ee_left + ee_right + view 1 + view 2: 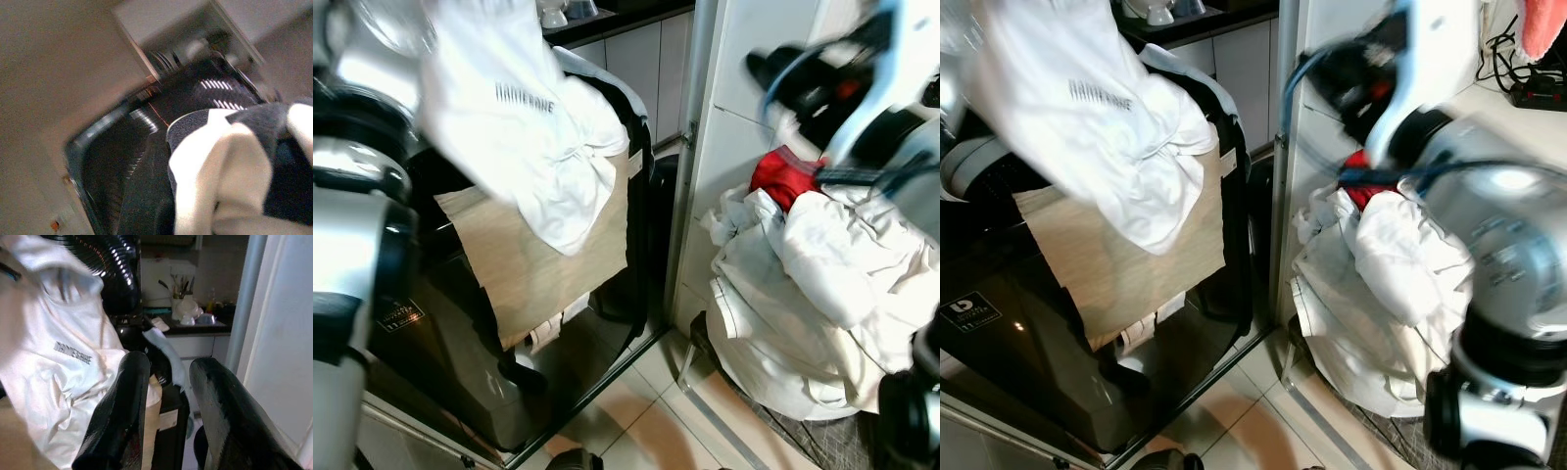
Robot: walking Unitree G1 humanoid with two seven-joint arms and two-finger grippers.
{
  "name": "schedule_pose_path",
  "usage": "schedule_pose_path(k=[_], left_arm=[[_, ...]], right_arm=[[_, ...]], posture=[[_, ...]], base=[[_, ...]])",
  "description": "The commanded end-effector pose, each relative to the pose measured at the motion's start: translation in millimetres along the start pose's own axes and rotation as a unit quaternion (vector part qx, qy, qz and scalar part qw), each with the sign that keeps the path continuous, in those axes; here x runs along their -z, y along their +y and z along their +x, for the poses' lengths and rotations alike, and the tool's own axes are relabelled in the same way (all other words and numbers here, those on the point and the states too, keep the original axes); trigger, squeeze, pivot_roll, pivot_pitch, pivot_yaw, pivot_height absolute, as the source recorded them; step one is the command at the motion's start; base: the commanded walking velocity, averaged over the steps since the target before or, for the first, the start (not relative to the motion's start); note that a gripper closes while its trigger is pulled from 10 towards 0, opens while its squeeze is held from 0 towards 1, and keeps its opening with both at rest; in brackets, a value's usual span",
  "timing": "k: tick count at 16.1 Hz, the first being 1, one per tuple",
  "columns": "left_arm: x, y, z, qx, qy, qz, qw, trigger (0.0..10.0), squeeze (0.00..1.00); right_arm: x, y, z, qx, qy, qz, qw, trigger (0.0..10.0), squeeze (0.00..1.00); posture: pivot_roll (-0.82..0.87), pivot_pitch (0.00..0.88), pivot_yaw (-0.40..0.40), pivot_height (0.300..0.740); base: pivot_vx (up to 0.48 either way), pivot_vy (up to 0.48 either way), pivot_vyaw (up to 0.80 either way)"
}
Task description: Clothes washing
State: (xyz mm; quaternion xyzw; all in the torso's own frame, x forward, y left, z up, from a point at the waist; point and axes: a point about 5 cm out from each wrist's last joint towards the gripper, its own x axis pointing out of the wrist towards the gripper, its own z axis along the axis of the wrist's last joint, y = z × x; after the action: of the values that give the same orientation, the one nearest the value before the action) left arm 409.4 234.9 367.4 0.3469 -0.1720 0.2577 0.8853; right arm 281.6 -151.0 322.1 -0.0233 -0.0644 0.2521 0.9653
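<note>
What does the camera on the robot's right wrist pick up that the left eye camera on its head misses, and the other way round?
Right wrist view: the right gripper's two black fingers, apart with nothing between them, and a counter with bowls and a pot of utensils behind. Left eye view: a heap of white laundry with a red garment on top, beside a white cabinet, and the tiled floor. Both show the white T-shirt with dark lettering hanging over the dark machine, and a tan board beneath it.
</note>
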Motion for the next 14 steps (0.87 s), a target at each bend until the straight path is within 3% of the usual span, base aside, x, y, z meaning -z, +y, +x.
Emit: schedule_pose_path(k=[1, 2, 3, 4, 5, 6, 10, 12, 13, 14], left_arm=[[12.0, -9.6, -4.9, 0.023, 0.02, -0.002, 1.0, 10.0, 0.0], [33.0, -28.4, -16.7, 0.057, 0.054, 0.015, 0.997, 10.0, 0.0], [58.2, -50.4, -33.2, 0.127, 0.108, 0.012, 0.986, 10.0, 0.0], [65.8, -55.7, -38.4, 0.147, 0.125, 0.013, 0.981, 10.0, 0.0], [81.2, -65.9, -49.7, 0.193, 0.155, 0.03, 0.968, 10.0, 0.05], [89.0, -69.5, -55.0, 0.215, 0.173, 0.039, 0.96, 10.0, 1.0], [84.1, -64.6, -49.3, 0.222, 0.213, -0.032, 0.951, 10.0, 1.0], [76.5, -60.3, -43.5, 0.23, 0.22, -0.064, 0.946, 10.0, 1.0], [74.0, -58.1, -41.4, 0.231, 0.236, -0.104, 0.938, 10.0, 1.0], [73.1, -55.8, -39.7, 0.224, 0.236, -0.108, 0.939, 10.0, 1.0]], right_arm=[[-1.4, 6.7, -1.5, -0.002, -0.009, -0.014, 1.0, 10.0, 0.0], [6.0, 12.7, -1.6, -0.003, 0.002, -0.016, 1.0, 10.0, 0.0], [12.5, 17.3, -2.2, -0.002, 0.013, -0.018, 1.0, 10.0, 0.0], [14.3, 18.4, -2.3, -0.001, 0.016, -0.017, 1.0, 10.0, 0.0], [18.5, 22.1, -3.3, -0.002, 0.022, -0.017, 1.0, 10.0, 0.0], [21.5, 25.0, -4.6, -0.002, 0.025, -0.02, 0.999, 10.0, 0.0], [25.8, 26.2, -10.3, 0.006, 0.04, -0.025, 0.999, 10.0, 0.0], [32.7, 26.2, -10.8, 0.003, 0.07, -0.004, 0.998, 10.0, 0.0], [38.9, 25.7, -9.6, -0.004, 0.099, 0.018, 0.995, 10.0, 0.0], [39.3, 24.8, -8.9, -0.001, 0.1, 0.019, 0.995, 10.0, 0.0]], posture=[[-0.13, 0.0, 0.098, 0.74], [-0.13, 0.0, 0.101, 0.74], [-0.14, 0.0, 0.103, 0.74], [-0.15, 0.0, 0.105, 0.74], [-0.17, 0.0, 0.115, 0.74], [-0.17, 0.0, 0.115, 0.74], [-0.18, 0.0, 0.125, 0.74], [-0.17, 0.0, 0.123, 0.74], [-0.16, 0.0, 0.121, 0.74], [-0.16, 0.0, 0.12, 0.74]], base=[[0.0, 0.0, 0.0], [0.0, 0.0, 0.0], [0.0, 0.0, 0.0], [0.0, 0.0, 0.0], [0.0, 0.0, 0.0], [0.0, 0.0, 0.0], [0.0, 0.0, 0.0], [0.0, 0.0, 0.0], [0.0, 0.0, 0.0], [0.0, 0.0, 0.0]])
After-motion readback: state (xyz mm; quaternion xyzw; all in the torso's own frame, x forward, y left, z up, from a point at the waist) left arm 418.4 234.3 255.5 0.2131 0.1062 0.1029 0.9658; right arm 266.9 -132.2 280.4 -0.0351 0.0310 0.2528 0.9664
